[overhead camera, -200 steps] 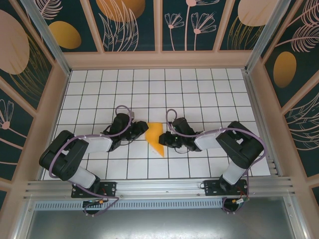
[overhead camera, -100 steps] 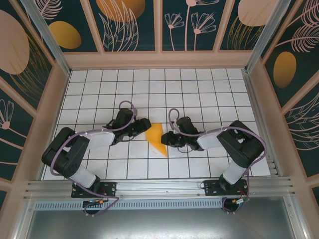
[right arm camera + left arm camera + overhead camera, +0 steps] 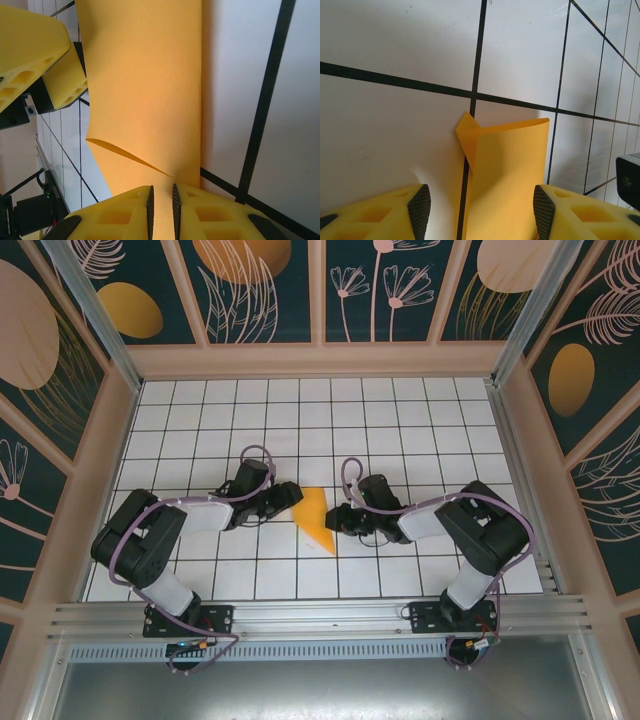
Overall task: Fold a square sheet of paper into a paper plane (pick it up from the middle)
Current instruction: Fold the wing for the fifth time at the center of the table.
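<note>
The square sheet of paper (image 3: 315,521) is orange-yellow and folded to a pointed shape, lying on the white grid table between the two arms. My left gripper (image 3: 287,496) is at its upper left edge. In the left wrist view the left gripper (image 3: 481,212) is open, its pads wide apart, and the paper (image 3: 507,165) lies between them untouched, one corner turned over. My right gripper (image 3: 336,520) is at the paper's right edge. In the right wrist view the right gripper (image 3: 162,210) is slightly open over the paper (image 3: 145,90), and a loose flap lifts beside the pads.
The white grid table (image 3: 400,430) is walled in by patterned panels at the back and sides, with a metal rail (image 3: 320,618) along the near edge. The left gripper's yellow fingers (image 3: 35,50) show beyond the paper in the right wrist view.
The left gripper has widened and let go of the paper's edge, and the left arm has shifted a little. The right gripper stays slightly open over the paper.
</note>
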